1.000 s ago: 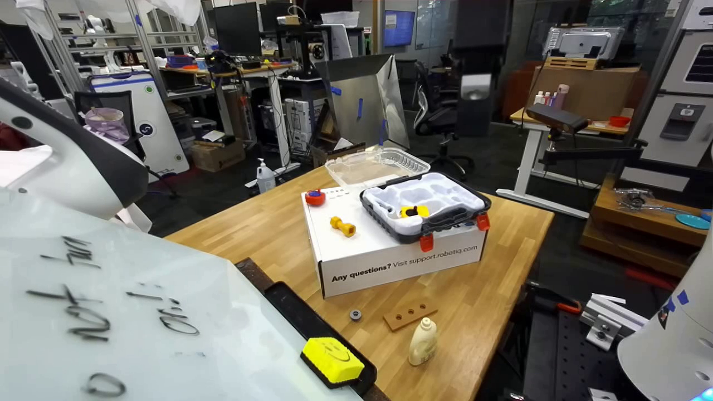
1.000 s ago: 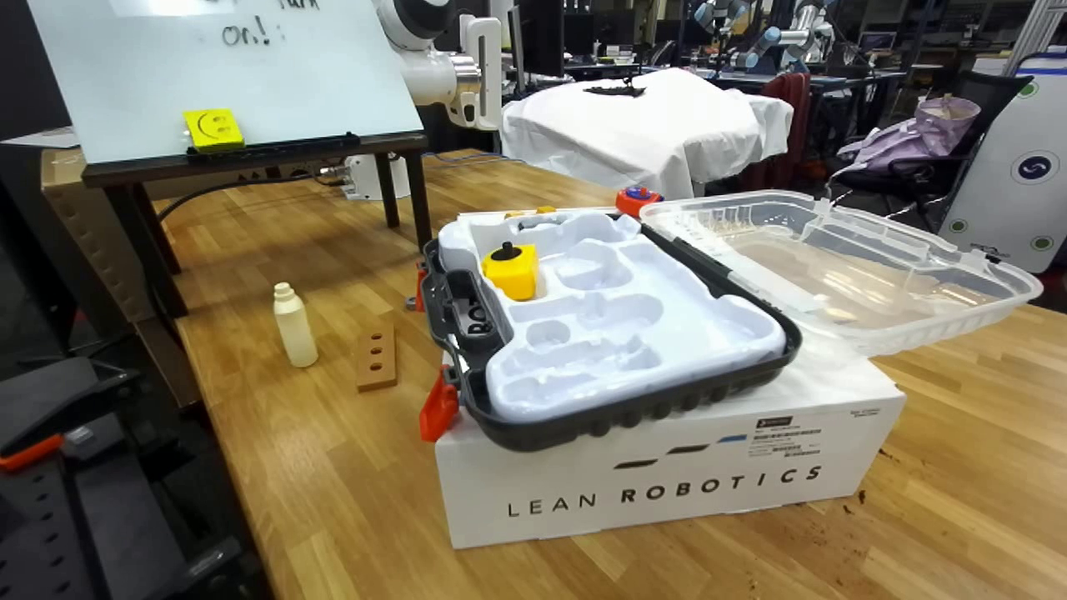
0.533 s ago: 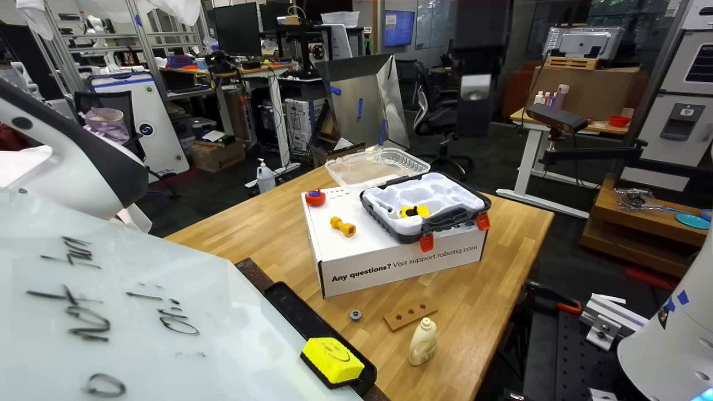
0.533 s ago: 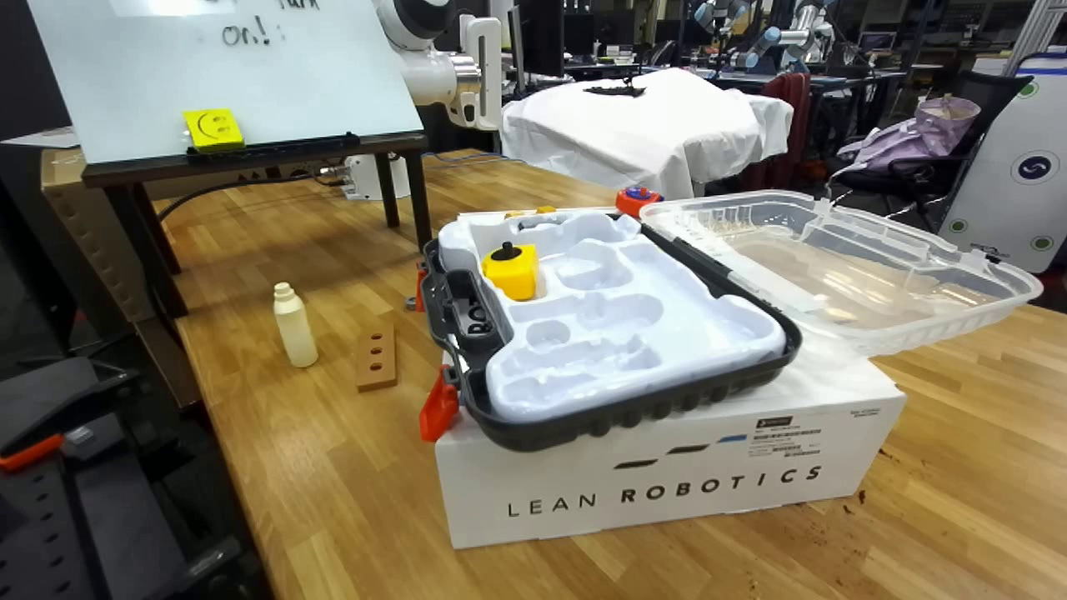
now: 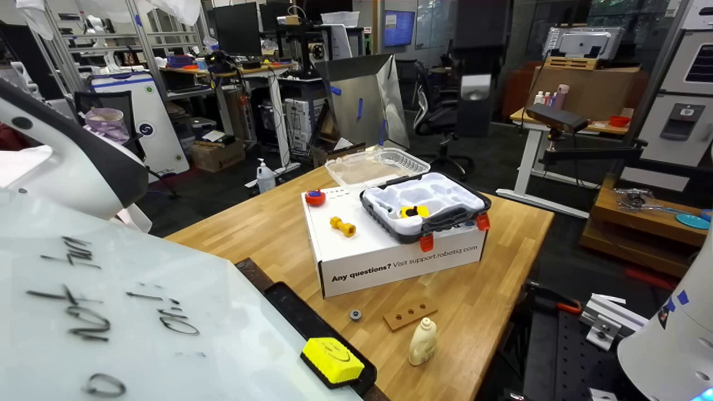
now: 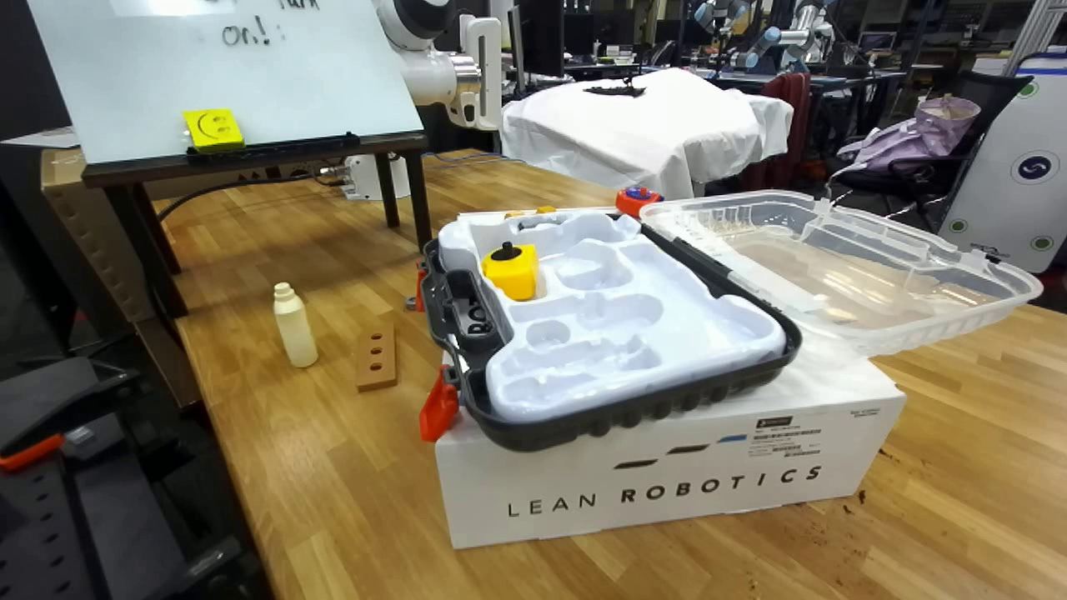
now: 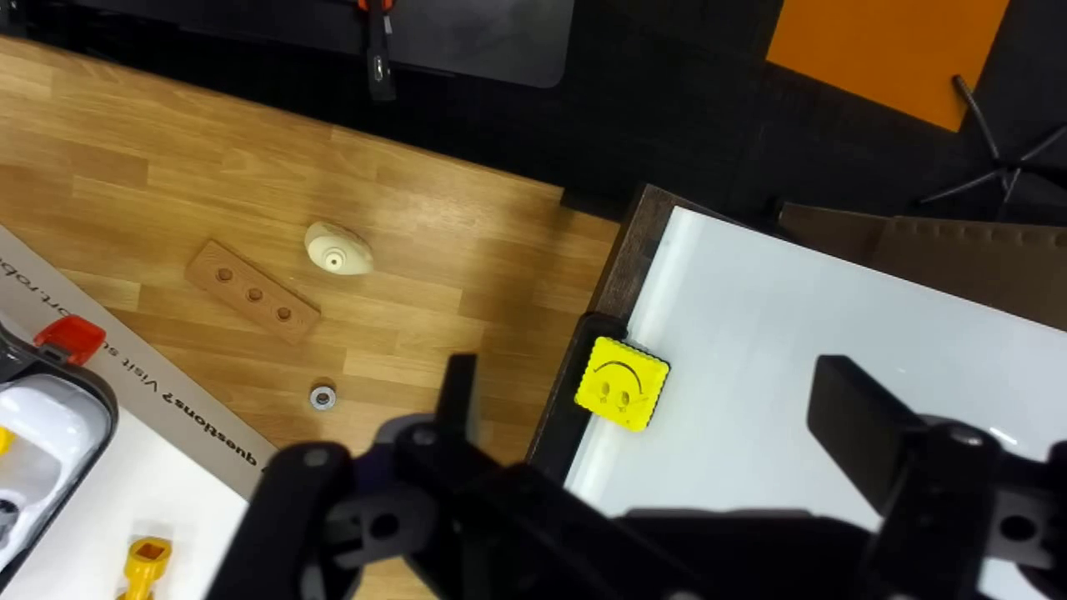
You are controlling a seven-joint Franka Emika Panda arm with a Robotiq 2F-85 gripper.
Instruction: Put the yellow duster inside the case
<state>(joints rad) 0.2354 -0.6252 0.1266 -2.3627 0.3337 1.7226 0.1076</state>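
Wrist view: your gripper (image 7: pixel 643 396) stands released, fingers spread wide, nothing held. The yellow duster (image 7: pixel 623 383) shows between the fingertips, a little nearer the finger on the side of the case (image 7: pixel 77 411), and lies beyond the tips, on the black ledge (image 7: pixel 560 442); depth not readable. It looks leaned back on the whiteboard (image 7: pixel 733 333), sides skewed to the jaws' closing line.

Step in hand, judged: grasp approach. As set, the jaws would close roughly across the ledge, lip and whiteboard likely fouling the pads. You could turn the wrist so they close along the ledge onto the duster's two exposed ends; centre, descend slowly, squeeze lightly, lift away from the whiteboard.

Edges: ledge lip just beside the duster on the case side; whiteboard surface beneath the opposite finger. Travel room runs out past the case-side finger, above the cream bottle (image 7: pixel 338 248) and wooden strip (image 7: pixel 254 292). Farther that way, allow height for the red latch (image 7: pixel 71 337) and case rim on the white box (image 7: pixel 187 492). In an exterior view the clear lid (image 6: pixel 850 267) lies folded out beyond the case; a yellow block (image 6: pixel 511 273) sits in one recess, so aim for another.
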